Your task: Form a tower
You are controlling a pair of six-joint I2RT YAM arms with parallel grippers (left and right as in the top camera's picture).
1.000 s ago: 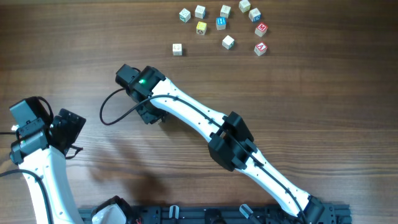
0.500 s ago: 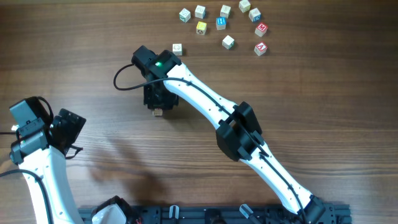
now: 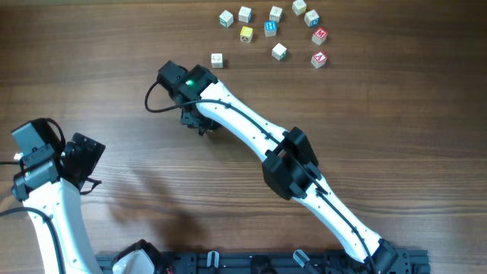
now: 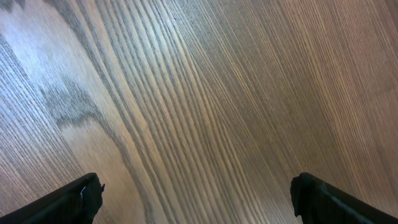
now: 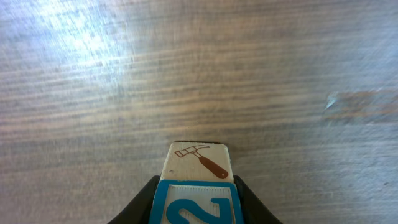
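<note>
Left gripper [image 4: 196, 190] is spread over the worktop [image 3: 380, 114], parked. Right gripper [image 5: 196, 200] pinches a cube [image 5: 199, 162] mid-worktop, blue face uppermost. Loose cubes [image 3: 278, 51] sit well apart, upper right. We read this as the carry step. Next we set it down upright and release gently.

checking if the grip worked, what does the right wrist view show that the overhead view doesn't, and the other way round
Only the right wrist view: a blue-faced cube with a hammer drawing on its pale side, clamped in the right tool.
Only the overhead view: the loose cubes scattered near the top of the picture, the left arm and the whole right arm; the held cube is hidden under the wrist there.
Both: the wooden table.
</note>
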